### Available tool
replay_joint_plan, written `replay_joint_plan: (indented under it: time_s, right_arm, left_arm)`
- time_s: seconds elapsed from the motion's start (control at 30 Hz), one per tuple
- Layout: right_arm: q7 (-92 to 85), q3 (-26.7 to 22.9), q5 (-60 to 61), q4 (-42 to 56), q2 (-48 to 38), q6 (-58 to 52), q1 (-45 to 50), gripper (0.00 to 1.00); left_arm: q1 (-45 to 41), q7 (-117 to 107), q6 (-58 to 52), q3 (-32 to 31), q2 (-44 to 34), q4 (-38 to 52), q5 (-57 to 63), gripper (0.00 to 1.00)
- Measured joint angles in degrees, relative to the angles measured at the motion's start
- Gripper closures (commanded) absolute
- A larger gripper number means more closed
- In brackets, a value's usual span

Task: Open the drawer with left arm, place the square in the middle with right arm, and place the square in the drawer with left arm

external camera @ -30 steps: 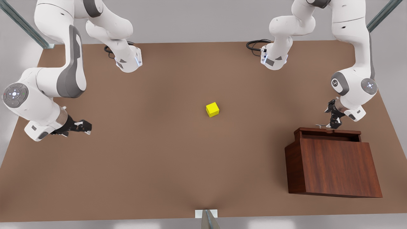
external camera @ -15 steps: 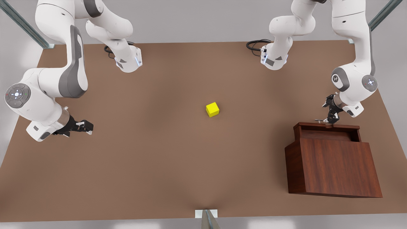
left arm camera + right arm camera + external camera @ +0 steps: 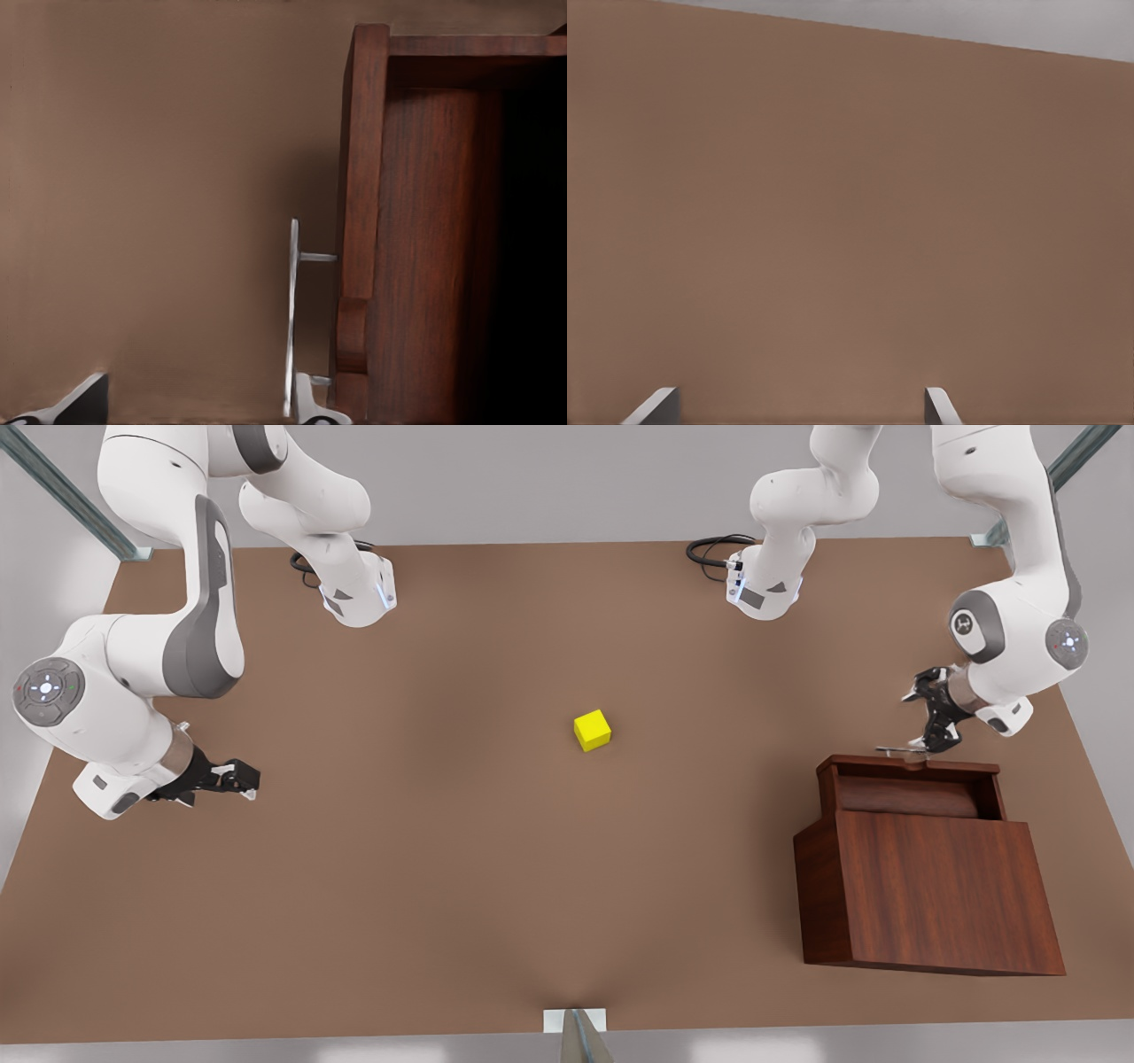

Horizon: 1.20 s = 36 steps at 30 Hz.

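Two robot arms share one brown table (image 3: 461, 886). Nearest the camera, on the front view's right, sits the dark red-brown cabinet (image 3: 930, 895). Its drawer (image 3: 908, 779) sticks out of the far side, partly open, so the inside shows as a dark slot. A thin silver handle (image 3: 899, 751) runs along the drawer's far edge.

The left gripper (image 3: 928, 746) is at that handle, on the front view's right. In the left wrist view its two pale fingertips (image 3: 314, 409) stand apart, one far out over the table and the other right by the end of the handle (image 3: 292, 310), between the bar and the drawer front (image 3: 359, 221). The fingers are spread and are not squeezing the bar; whether the near tip touches it, I cannot tell.

A bit farther back, in the middle of the table, the yellow cube (image 3: 592, 730) sits alone, well apart from both grippers and from the cabinet.

On the front view's left, the right gripper (image 3: 246, 781) waits well above the bare table. In the right wrist view its fingertips (image 3: 651, 407) are wide apart with nothing between them.

No words or labels can be read on anything.
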Motion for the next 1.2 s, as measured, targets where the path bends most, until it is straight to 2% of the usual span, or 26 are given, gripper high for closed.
replay_joint_plan:
  time_s: [0.07, 0.1, 0.17, 0.2, 0.23, 0.27, 0.33, 0.37, 0.4, 0.47, 0.53, 0.6, 0.93, 1.2]
  right_arm:
    - [0.0, 0.05, 0.0, 0.0, 0.0, 0.04, 0.0, 0.0]
    - [0.0, 0.05, 0.0, 0.0, 0.0, -0.04, -0.02, 0.0]
    - [0.0, 0.05, 0.0, 0.0, 0.0, -0.05, -0.02, 0.0]
    - [0.0, 0.05, 0.0, 0.0, 0.0, -0.05, -0.02, 0.0]
    - [0.0, 0.05, 0.0, 0.0, 0.0, -0.05, -0.02, 0.0]
    - [0.0, 0.05, 0.0, 0.0, 0.0, -0.05, -0.02, 0.0]
    - [0.0, 0.05, 0.0, 0.0, 0.0, 0.0, -0.02, 0.0]
    - [0.0, 0.05, 0.0, 0.0, 0.0, -0.05, -0.02, 0.0]
    - [0.0, 0.05, 0.0, 0.0, 0.0, -0.05, -0.02, 0.0]
    - [0.0, 0.0, 0.0, 0.0, 0.0, -0.03, 0.01, 0.0]
    - [0.0, 0.05, 0.0, 0.0, 0.0, 0.03, -0.02, 0.0]
    - [0.0, 0.05, 0.0, 0.0, 0.0, -0.05, -0.02, 0.0]
    - [-0.09, 0.0, 0.0, 0.0, 0.0, -0.05, 0.02, 0.0]
    - [-0.09, -0.02, 0.0, 0.0, 0.0, -0.05, -0.04, 0.0]
  left_arm:
    - [5.34, -5.48, -9.13, -7.38, 0.22, 8.32, -0.15, 0.0]
    - [10.67, -4.88, -16.52, -14.67, 1.5, 15.68, -0.12, 0.0]
    - [19.31, 3.0, -24.65, -30.05, 8.33, 29.12, 0.96, 0.0]
    - [16.51, 17.5, -26.16, -40.34, 13.21, 34.26, 3.36, 0.0]
    - [1.01, 33.35, -25.54, -45.8, 16.4, 36.27, 5.81, 0.0]
    - [-9.05, 47.14, -24.17, -47.75, 21.35, 40.33, 7.68, 0.0]
    - [-16.76, 49.66, -13.84, -47.24, 28.88, 46.58, 10.2, 0.0]
    - [-19.09, 49.09, -12.66, -47.19, 33.04, 50.55, 11.03, 0.0]
    - [-20.8, 49.24, -9.73, -46.89, 34.48, 49.97, 11.71, 0.0]
    - [-24.2, 50.44, 4.55, -42.96, 33.66, 36.86, 13.07, 0.0]
    - [-25.34, 69.43, 10.91, -41.0, 31.63, 27.54, 13.56, 0.0]
    - [-27.18, 70.27, 16.5, -40.05, 29.49, 20.31, 13.66, 0.0]
    - [-28.27, 73.61, 26.96, -38.67, 30.27, 9.95, 14.49, 0.0]
    - [-28.44, 73.79, 29.25, -38.67, 33.68, 9.78, 16.84, 0.0]
